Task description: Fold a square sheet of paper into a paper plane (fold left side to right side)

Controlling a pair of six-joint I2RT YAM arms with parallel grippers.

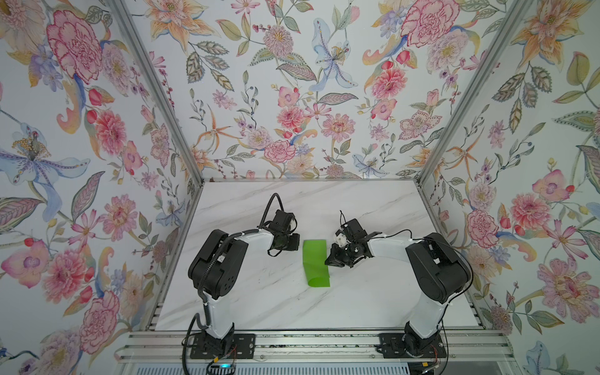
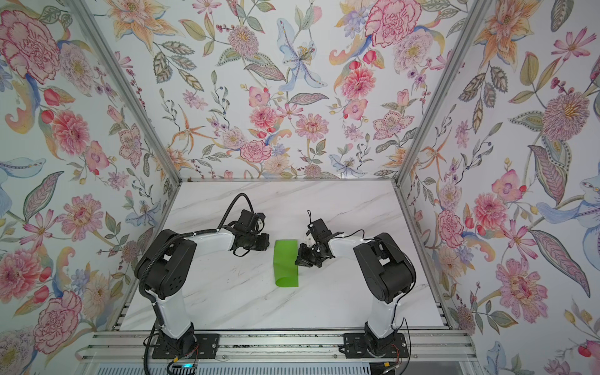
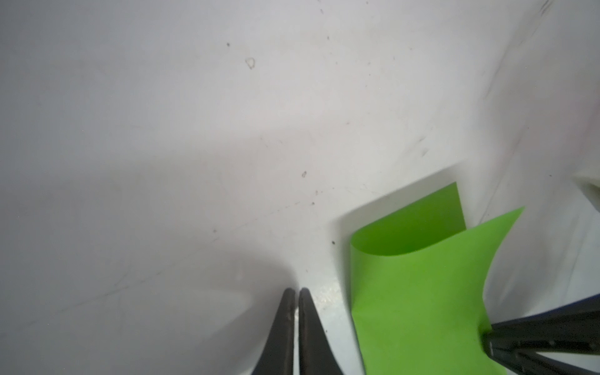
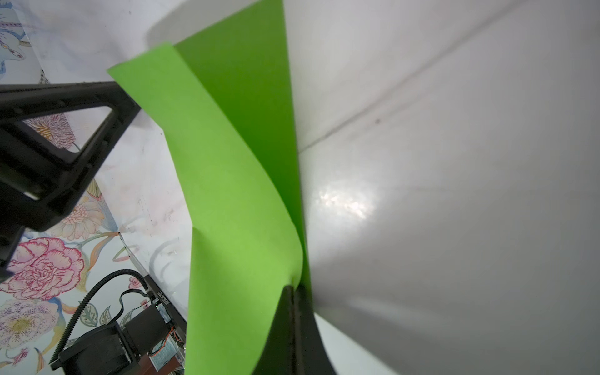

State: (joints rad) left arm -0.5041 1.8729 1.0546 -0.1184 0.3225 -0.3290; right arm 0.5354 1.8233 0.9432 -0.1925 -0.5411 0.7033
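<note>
In both top views the square sheet of paper [image 1: 316, 263] lies on the bench [image 1: 357, 302] between the two arms. It is doubled over into a narrow strip whose long axis runs from the arms' bases toward the back wall. The right end effector [image 1: 328, 260] meets the strip's long edge on its own side, about midway along. The left end effector [image 1: 293, 243] stands just beside the opposite long side, near the far corner, and seems to be clear of the paper. At the strip's near end the doubled side shows as a round open loop, not a crease.

In the left wrist view the left end effector [image 3: 297, 292] has its jaws pressed together on nothing, above bare bench. The sheet [image 3: 418, 292] lies just beside it, toward the other arm, and its curled side is the side nearer this end effector. The right arm's fingers [image 3: 535, 328] bite the sheet's far edge.

In the right wrist view the right end effector [image 4: 293, 287] is clamped on the sheet [image 4: 227, 194] at its free edges, apparently both layers. The upper layer arches up away from the pinch.

The coming move probably turns on that soft fold. It runs along the strip's long axis on the left end effector's side, so the left arm is the nearer one to flatten it while the right pins the edges.
</note>
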